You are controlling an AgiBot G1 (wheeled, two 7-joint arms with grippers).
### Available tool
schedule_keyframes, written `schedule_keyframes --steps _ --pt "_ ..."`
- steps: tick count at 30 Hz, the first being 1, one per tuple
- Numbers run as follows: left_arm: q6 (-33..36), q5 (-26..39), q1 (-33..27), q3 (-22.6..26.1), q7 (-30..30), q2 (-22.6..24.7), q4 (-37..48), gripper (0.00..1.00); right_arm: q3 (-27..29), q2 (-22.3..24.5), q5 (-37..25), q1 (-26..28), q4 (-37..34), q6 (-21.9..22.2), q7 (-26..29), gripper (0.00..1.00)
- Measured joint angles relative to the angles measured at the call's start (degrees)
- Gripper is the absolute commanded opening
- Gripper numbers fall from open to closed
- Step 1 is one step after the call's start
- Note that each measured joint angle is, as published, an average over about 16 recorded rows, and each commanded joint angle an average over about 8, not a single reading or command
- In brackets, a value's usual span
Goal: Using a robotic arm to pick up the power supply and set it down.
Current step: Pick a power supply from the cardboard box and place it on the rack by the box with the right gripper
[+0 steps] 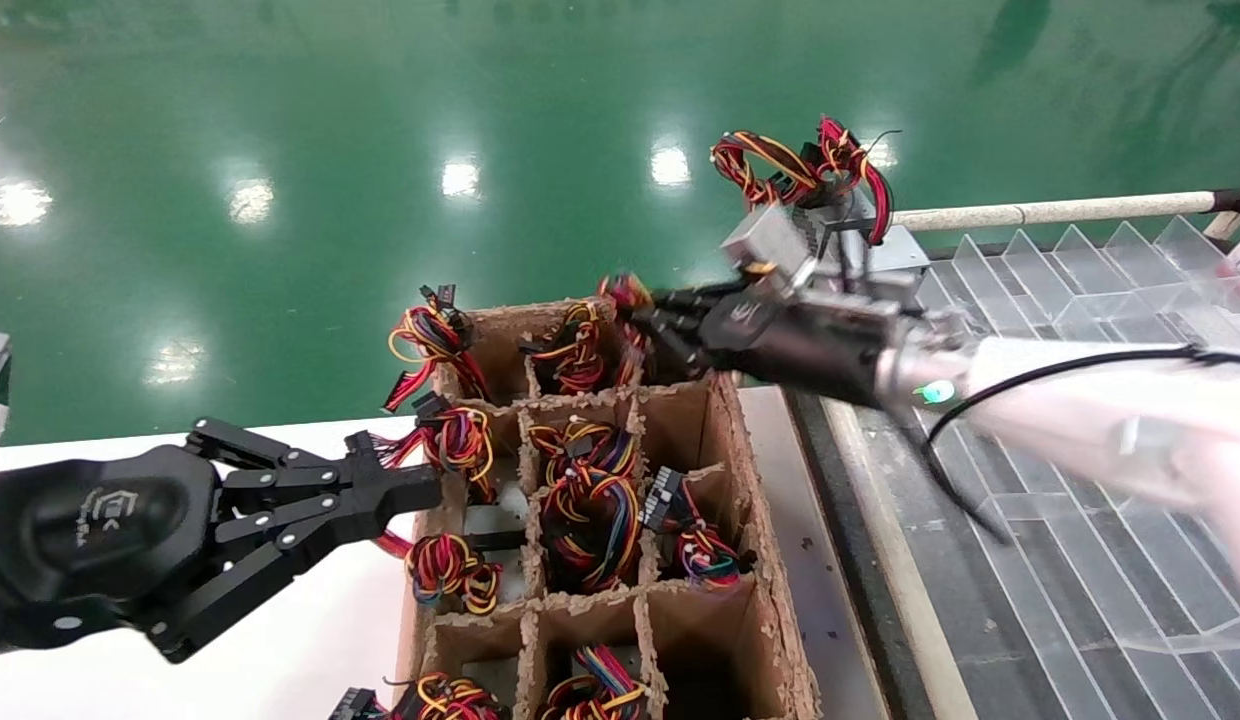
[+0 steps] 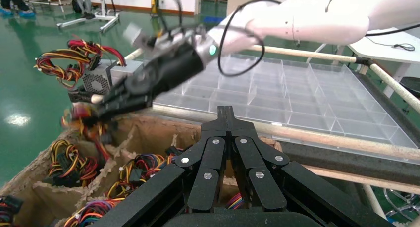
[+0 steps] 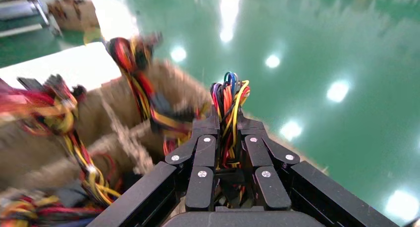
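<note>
Right wrist view — right gripper [image 3: 229,119] jaws clamp upright wire bundle [image 3: 229,95]; left jaws closed.

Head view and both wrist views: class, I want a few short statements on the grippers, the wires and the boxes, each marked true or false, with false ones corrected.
1. The right gripper is shut on a bundle of red, yellow and black wires. True.
2. The left gripper grips wires too. False: it is shut on nothing, beside the box's left side.
3. The brown cardboard divided box holds wire bundles in several compartments. True.
4. The grey perforated metal box with looped wires lies inside the cardboard box. False: it sits outside, by a corner of the clear plastic divided tray.
</note>
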Motion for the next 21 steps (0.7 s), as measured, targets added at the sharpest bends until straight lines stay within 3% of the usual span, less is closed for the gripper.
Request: schedule_keyframes --steps 8,16,21 --pt "0.0 0.0 0.0 0.0 0.0 0.0 0.0 0.00 4.4 7.4 4.9 -2.2 16.7 -0.9 2.8 0.00" --pt "0.0 0.0 0.0 0.0 0.0 0.0 0.0 0.00 9.3 16.6 7.3 -6.3 37.5 3.7 7.3 0.00" --pt "0.0 0.0 0.0 0.0 0.0 0.0 0.0 0.00 11.9 22.9 7.1 -9.3 45.9 6.6 9.8 0.00"
